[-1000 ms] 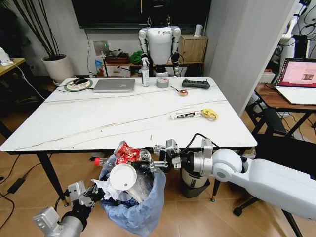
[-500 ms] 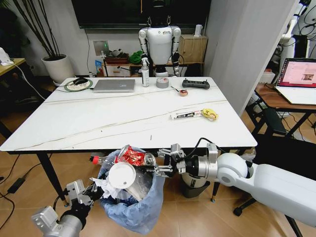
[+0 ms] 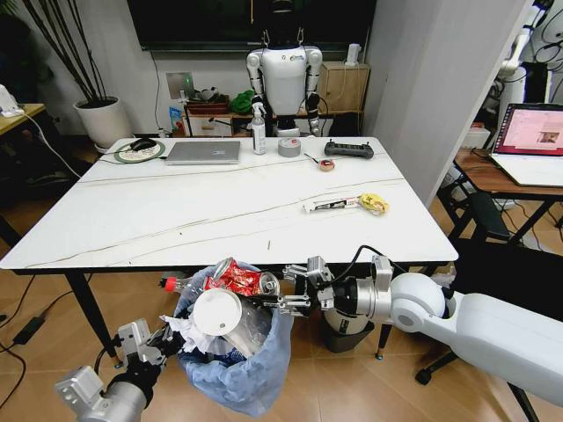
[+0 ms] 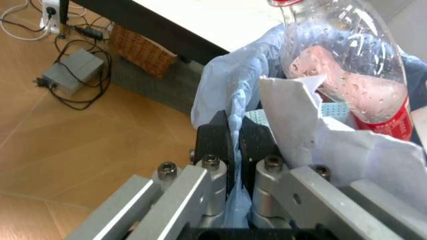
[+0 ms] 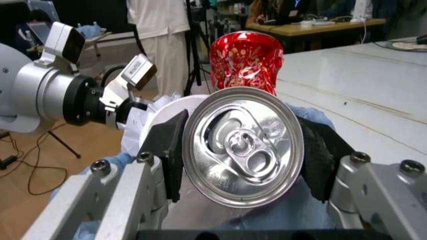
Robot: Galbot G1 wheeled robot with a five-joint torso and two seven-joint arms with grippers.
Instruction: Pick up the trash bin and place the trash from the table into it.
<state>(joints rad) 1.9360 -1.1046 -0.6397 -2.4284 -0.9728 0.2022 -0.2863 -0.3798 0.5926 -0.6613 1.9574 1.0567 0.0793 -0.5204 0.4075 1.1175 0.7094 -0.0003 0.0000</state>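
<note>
While left pincer (image 4: 235,150) pinches crinkly bin bag (image 4: 230,90), right pincer (image 5: 243,150) clamps crushed can (image 5: 243,145).

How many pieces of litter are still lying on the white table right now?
2: a long white wrapper and a small yellow wrapper, side by side near the table's right edge. The far-end items are not litter; tiny scraps might be missed.
</note>
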